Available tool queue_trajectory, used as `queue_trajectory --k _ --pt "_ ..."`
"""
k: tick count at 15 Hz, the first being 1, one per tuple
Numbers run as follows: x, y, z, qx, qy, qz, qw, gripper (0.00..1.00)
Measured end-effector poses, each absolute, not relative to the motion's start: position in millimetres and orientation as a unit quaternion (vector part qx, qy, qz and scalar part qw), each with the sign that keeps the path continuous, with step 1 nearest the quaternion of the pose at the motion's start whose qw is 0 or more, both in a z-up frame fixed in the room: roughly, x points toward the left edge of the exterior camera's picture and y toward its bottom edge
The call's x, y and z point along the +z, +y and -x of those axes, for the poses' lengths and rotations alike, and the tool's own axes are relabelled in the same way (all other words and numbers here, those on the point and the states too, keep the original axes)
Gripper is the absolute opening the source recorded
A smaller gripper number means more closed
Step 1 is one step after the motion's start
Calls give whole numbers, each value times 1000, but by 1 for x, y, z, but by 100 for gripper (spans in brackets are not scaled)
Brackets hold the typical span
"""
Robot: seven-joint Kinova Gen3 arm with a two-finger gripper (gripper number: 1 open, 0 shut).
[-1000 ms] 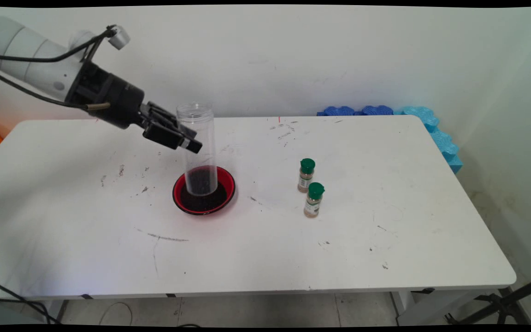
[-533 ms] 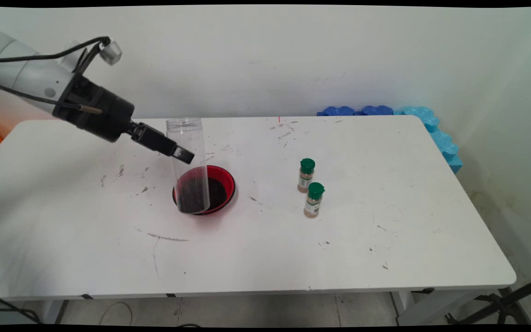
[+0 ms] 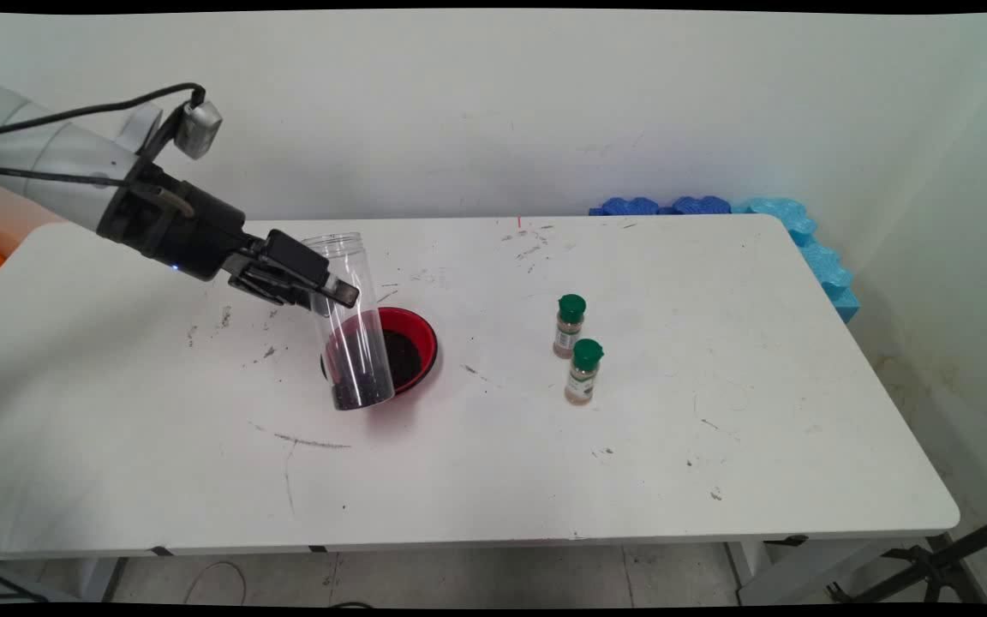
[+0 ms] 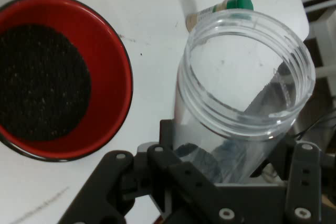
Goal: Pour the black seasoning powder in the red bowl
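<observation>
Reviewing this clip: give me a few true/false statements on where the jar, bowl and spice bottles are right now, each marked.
1. The gripper is clamped on the clear plastic jar. True.
2. The jar stands upright. False: it is tilted, its open mouth leaning toward the arm.
3. The red bowl holds dark grains. True.
4. The jar has a lid on. False: the hand view shows its mouth open.
5. Two green-capped spice bottles stand to the picture's right of the bowl. True.
</observation>
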State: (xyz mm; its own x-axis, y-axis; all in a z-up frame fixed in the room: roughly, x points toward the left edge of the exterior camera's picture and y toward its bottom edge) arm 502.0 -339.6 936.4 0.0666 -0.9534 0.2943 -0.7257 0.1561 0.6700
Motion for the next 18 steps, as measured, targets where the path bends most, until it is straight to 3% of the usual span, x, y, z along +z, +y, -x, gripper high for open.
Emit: queue_trajectory --k 18 --pt "900 -335 -499 -308 -415 -794 319 0"
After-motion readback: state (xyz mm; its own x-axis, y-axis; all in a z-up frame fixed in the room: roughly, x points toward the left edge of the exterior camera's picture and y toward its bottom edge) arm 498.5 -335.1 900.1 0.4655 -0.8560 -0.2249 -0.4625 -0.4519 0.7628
